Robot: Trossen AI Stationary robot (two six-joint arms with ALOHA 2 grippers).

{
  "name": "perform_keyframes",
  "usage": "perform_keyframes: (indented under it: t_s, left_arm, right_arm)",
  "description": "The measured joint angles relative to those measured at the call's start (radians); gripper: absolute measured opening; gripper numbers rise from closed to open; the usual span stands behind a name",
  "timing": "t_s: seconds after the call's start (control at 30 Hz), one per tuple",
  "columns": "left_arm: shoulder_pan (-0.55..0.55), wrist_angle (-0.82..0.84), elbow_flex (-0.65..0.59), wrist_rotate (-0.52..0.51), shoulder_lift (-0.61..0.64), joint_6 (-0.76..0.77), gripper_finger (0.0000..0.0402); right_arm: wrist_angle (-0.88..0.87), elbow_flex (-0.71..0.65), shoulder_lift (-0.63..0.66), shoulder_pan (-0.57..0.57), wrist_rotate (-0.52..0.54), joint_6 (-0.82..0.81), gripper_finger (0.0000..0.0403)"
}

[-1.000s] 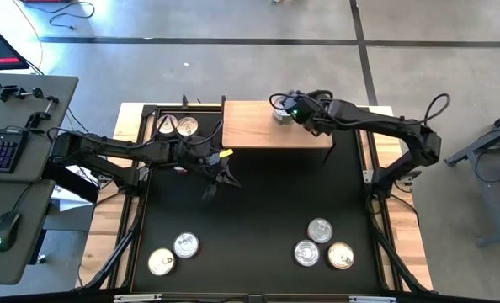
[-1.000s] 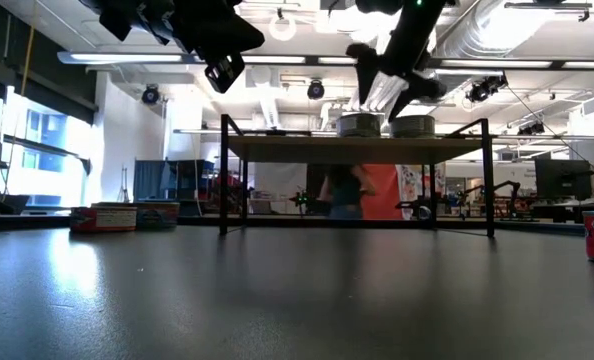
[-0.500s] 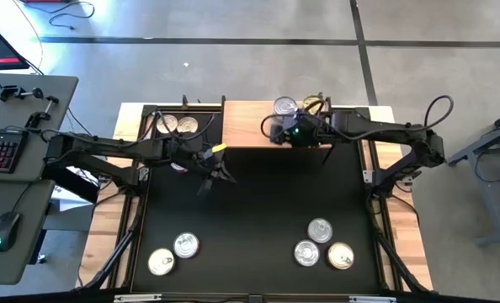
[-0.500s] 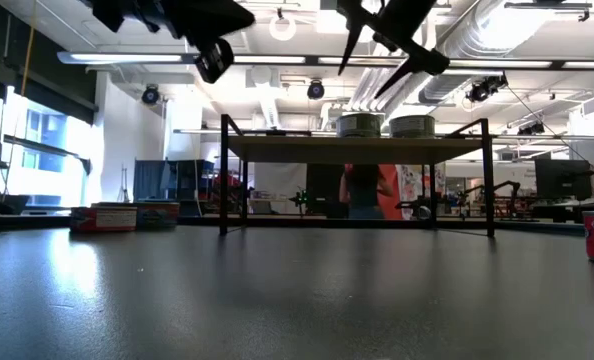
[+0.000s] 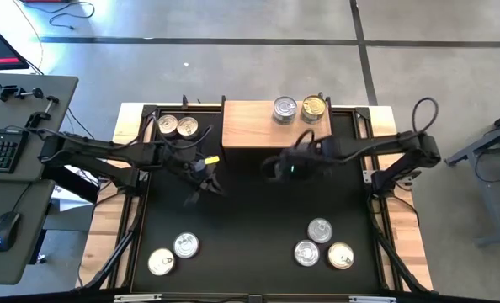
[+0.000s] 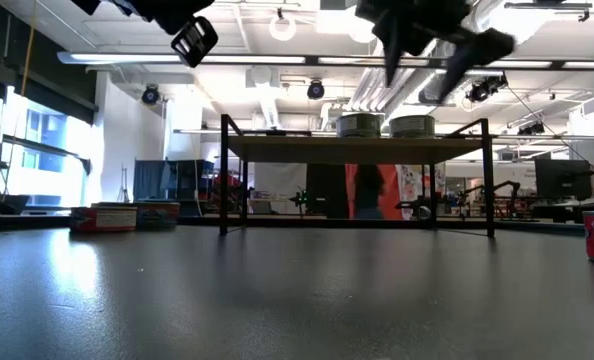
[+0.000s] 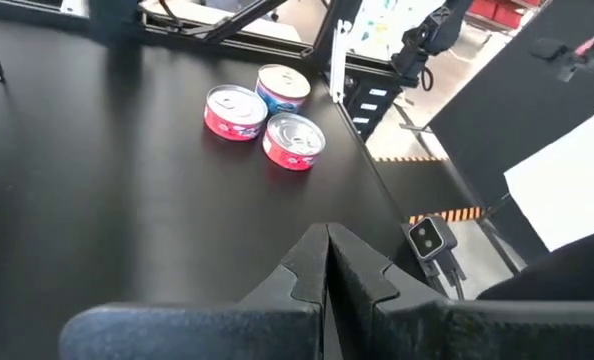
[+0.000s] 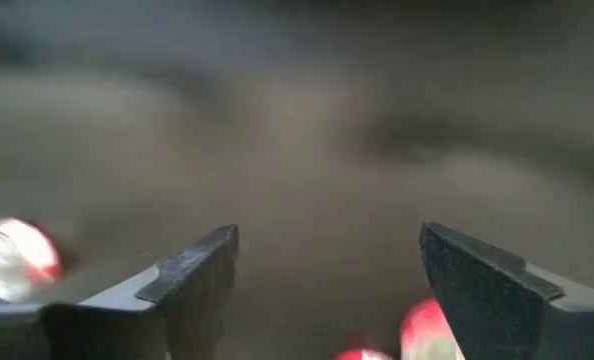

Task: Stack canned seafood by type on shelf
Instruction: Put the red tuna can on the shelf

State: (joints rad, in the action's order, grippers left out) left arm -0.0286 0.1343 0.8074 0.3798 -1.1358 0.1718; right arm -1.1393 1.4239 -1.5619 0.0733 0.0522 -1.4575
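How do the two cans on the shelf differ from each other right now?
On the shelf, seen from above, the left can has a silver lid, while the right can has a gold lid. The silver-lidded can sits nearer the shelf's middle; the gold-lidded can sits nearer the shelf's right end. Both are flat round tins standing upright, lids up, side by side along the shelf's back edge, and neither gripper is touching them.

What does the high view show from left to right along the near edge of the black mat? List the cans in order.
Gold-lidded can → silver can → silver can → silver can → gold-lidded can.
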Motion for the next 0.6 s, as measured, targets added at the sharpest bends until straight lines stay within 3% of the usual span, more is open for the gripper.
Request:
perform_keyframes:
  t_s: [0.2,0.3,0.37,0.5,0.53,0.6]
  left_arm:
    - [-0.005,-0.002,0.000,-0.002,-0.021,0.000,0.0000]
    - [-0.009,-0.006,0.000,-0.009,-0.033,0.031,0.0000]
    - [-0.022,-0.033,0.000,-0.043,-0.051,0.078,0.0000]
    - [-0.082,-0.126,0.000,-0.148,-0.107,0.138,0.0000]
    - [-0.102,-0.157,0.000,-0.176,-0.128,0.161,0.0000]
    - [-0.143,-0.215,0.000,-0.241,-0.174,0.216,0.0000]
  right_arm:
    - [-0.006,0.000,-0.097,0.101,-0.124,-0.027,0.0301]
    - [-0.008,0.000,-0.154,0.141,-0.262,0.048,0.0272]
    - [-0.068,0.000,-0.186,0.186,-0.321,0.111,0.0219]
    - [-0.200,-0.021,-0.213,0.296,-0.328,0.214,0.0047]
    - [-0.196,-0.048,-0.204,0.322,-0.334,0.216,0.0025]
    - [-0.138,-0.122,-0.166,0.376,-0.357,0.167,0.0021]
